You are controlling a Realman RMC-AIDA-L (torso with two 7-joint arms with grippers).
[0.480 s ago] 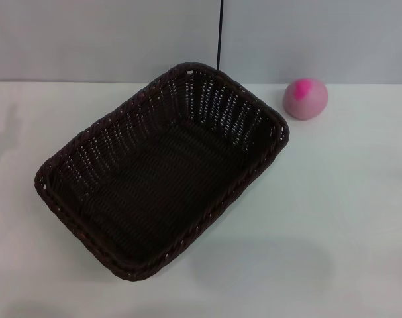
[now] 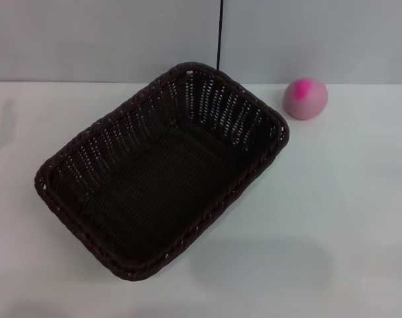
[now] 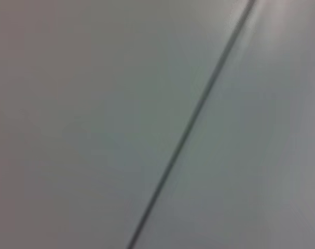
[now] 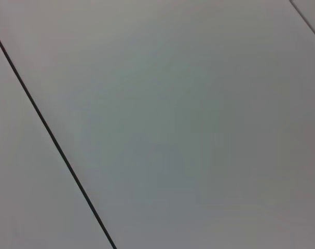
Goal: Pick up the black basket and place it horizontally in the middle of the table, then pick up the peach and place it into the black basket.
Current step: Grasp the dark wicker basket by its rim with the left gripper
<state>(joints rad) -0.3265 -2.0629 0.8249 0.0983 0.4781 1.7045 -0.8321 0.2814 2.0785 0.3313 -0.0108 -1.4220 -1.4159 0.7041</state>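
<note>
Change: none you can see since a moment ago | black basket (image 2: 161,169) lies skewed on counter (image 2: 346,199), untouched | peach (image 2: 305,99) beside basket's far right corner | both hands out of view, state unknown | task unstarted

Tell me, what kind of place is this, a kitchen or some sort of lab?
Probably a lab or test bench rather than a kitchen: a plain white table against a bare grey panelled wall, holding only a black basket and a toy-like peach.
</note>
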